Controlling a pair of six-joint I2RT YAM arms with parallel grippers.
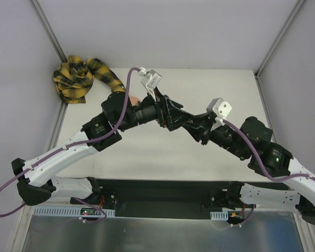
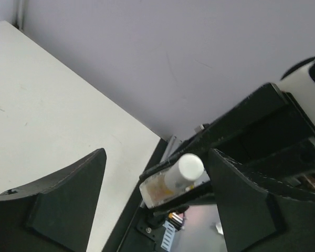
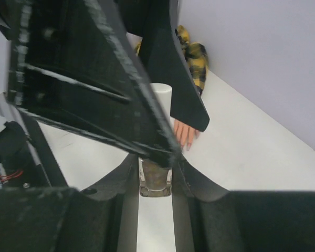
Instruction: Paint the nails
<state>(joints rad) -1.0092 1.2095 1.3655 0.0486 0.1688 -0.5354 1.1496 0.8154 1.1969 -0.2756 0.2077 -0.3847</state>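
White cap [image 2: 190, 167] on the polish bottle [image 2: 158, 190] pointed toward my left gripper [image 2: 157, 161], which stood wide open with a finger on either side of the cap, gripping nothing. My right gripper [image 3: 156, 181] was clamped on the bottle's glass body. I judged this the uncapping step: close on the cap, then twist. The nails [image 3: 188, 143] lay on the table just beyond the bottle.

I get the top camera looking down from behind both arm bases [image 1: 94, 189] over the table [image 1: 147, 152], left wrist camera close between its fingers [image 2: 63, 205], right wrist camera equally tight, both sharing the bottle [image 2: 170, 181]
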